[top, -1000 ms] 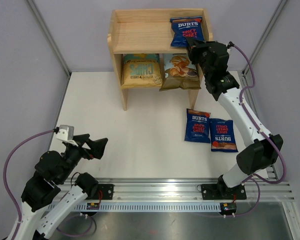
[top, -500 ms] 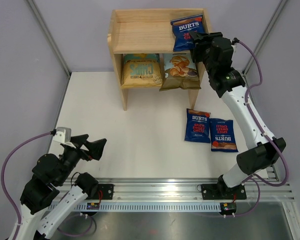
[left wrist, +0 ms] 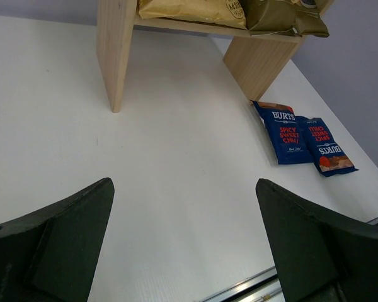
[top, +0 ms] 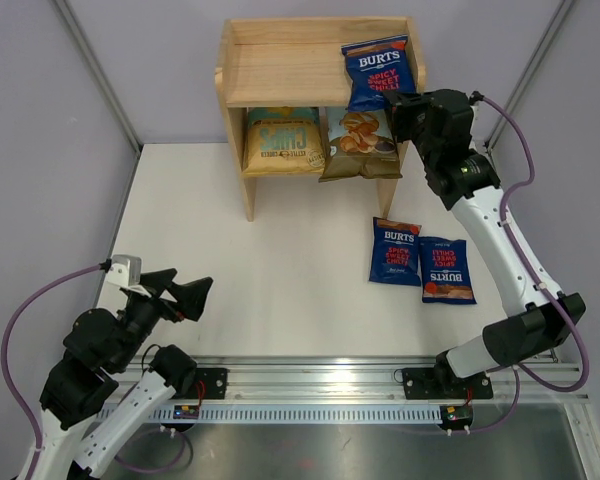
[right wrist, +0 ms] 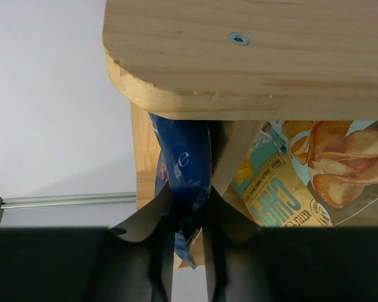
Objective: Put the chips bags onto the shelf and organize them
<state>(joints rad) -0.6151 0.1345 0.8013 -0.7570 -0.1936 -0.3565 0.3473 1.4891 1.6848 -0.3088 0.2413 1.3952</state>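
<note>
Since a second ago the Burts bag (top: 378, 72) has moved slightly forward on the top tier of the shelf (top: 280, 70). It now shows its full face at the right end, with its lower edge overhanging the front lip. The right gripper (top: 397, 102) has swung rightward with it, and its arm reaches steeply forward, elbow out to the right. In the wrist view the narrow jaws pinch that bag's bottom edge. The left gripper (top: 185, 293) hovers low near its base, jaws spread wide and holding nothing. Two more Burts bags (top: 396, 252) lie side by side on the table (top: 230, 230). On the lower tier stand the yellow bag (top: 282, 141) and the pale-blue-and-brown chips bag (top: 360, 143).
</note>
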